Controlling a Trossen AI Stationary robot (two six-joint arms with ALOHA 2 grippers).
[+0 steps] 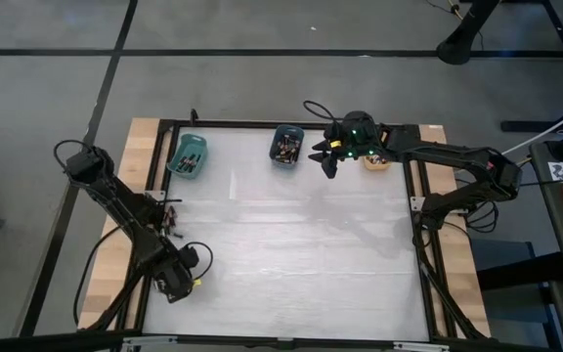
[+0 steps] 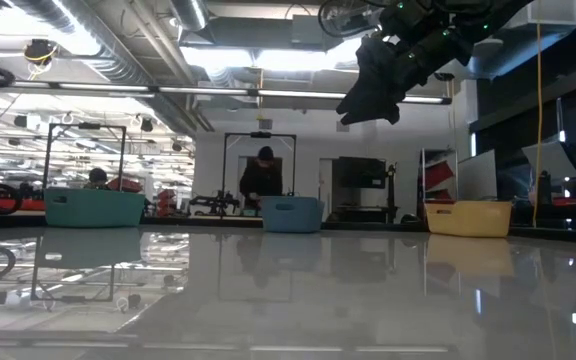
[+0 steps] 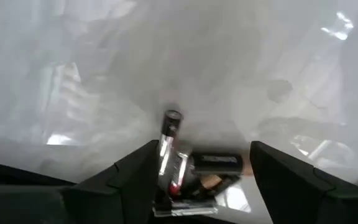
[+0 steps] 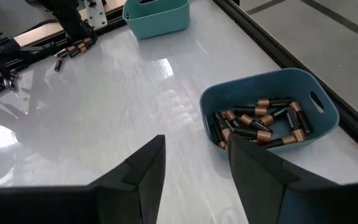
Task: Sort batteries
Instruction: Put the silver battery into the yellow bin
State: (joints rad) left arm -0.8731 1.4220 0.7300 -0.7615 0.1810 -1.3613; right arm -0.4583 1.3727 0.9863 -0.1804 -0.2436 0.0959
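Observation:
Several batteries show in the gap of my left gripper (image 3: 201,149), which is open and points down near the table's near-left corner (image 1: 174,284). One is a silvery battery (image 3: 168,146); another is a dark battery (image 3: 216,160) lying crosswise. More loose batteries (image 1: 167,217) lie by the left edge. My right gripper (image 1: 323,158) hangs open and empty, high above the far side beside the blue bin (image 4: 260,87), which holds several black-and-copper batteries (image 4: 260,121). My left gripper has the silvery battery close along the inner side of one finger (image 3: 138,171). The dark battery reaches the other finger's edge in the view. Whether either finger touches a battery, or whether the batteries rest on the table, I cannot tell.
A teal bin (image 1: 188,156) stands at the far left. A yellow bin (image 1: 377,161) stands at the far right, partly under my right arm. A black frame (image 1: 418,244) borders the glossy white table. A person stands in the room beyond the table.

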